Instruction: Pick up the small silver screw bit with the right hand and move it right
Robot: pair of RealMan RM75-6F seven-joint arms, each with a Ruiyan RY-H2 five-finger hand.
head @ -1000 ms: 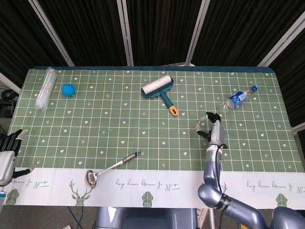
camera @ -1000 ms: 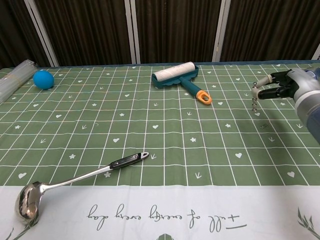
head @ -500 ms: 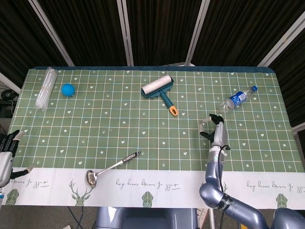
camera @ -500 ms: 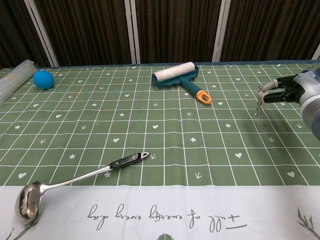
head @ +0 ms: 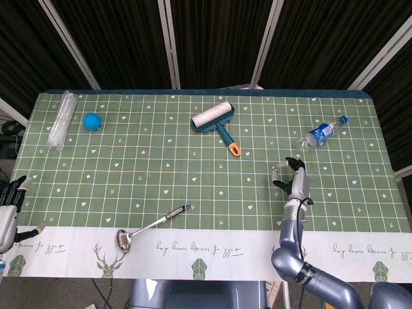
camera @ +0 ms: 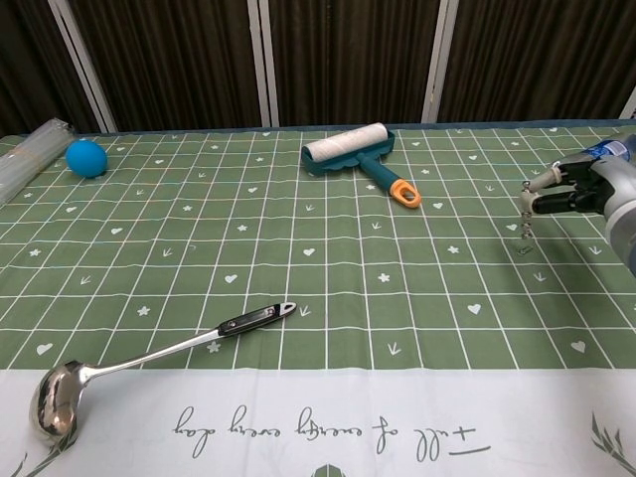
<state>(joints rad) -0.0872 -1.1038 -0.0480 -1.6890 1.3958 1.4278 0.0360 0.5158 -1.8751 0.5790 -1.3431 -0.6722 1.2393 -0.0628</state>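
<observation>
The right hand (camera: 581, 189) pinched the bit (camera: 526, 217) between its fingertips, other fingers loosely spread, carrying it just above the cloth, well right of the roller (camera: 350, 149). The carry step seemed underway; next came setting it down and releasing.

Green checked table (head: 129, 187) bears ladle (head: 149, 226), lint roller (head: 215, 121), ball (head: 92, 120), bottle (head: 320, 134)

A lint roller (head: 214, 120) is lying at the far middle of the green checked tabletop (head: 129, 174), its orange-tipped handle pointing toward the near side. A ladle (camera: 149, 358) is resting near the front edge. A blue ball (head: 92, 120) is sitting beside a clear plastic bundle (head: 62, 119) far left. A water bottle (head: 323, 132) is lying far right.
</observation>
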